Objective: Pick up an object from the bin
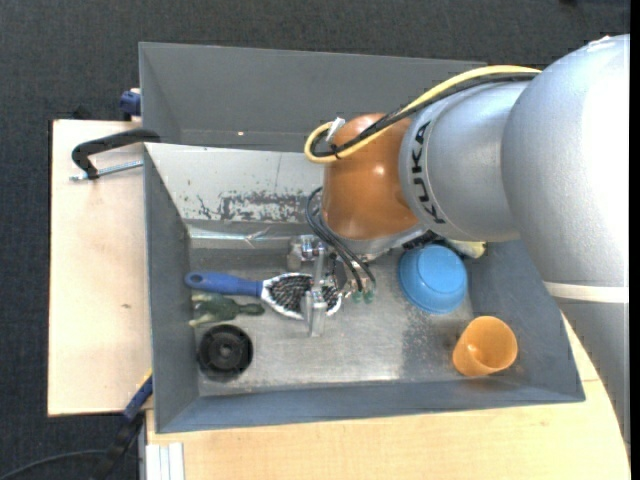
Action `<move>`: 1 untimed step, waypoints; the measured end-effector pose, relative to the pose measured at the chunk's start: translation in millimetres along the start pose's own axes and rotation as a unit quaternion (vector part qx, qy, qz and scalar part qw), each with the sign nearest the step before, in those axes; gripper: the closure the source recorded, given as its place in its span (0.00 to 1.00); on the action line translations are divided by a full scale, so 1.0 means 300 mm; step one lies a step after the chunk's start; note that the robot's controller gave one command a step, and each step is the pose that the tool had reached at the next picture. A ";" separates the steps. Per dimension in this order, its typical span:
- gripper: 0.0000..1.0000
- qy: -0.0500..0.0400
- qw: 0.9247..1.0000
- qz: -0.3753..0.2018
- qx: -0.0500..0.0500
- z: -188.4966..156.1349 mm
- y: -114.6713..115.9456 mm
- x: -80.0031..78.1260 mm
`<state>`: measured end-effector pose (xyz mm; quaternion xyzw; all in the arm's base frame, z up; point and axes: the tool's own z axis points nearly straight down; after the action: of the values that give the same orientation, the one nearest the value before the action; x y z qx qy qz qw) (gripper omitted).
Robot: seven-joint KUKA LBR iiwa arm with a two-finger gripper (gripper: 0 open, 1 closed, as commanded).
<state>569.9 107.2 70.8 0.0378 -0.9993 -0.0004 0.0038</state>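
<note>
Blue-handled brush [250, 286] lies across the left middle of the bin [168, 268] in the camera view, its speckled head right under the claw [318, 306]; whether the claw is released or clenched I cannot tell. I judge this the grasping step: next it must close squarely on the head, then lift clear of the green thing [222, 310] and black disc [223, 350]. The arm [470, 178] reads "KUKA".
</note>
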 end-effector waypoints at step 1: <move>1.00 -0.006 1.000 0.002 0.000 -0.015 -0.005 -0.008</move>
<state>572.5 105.8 75.3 0.0359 -0.9994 -0.0006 -0.0022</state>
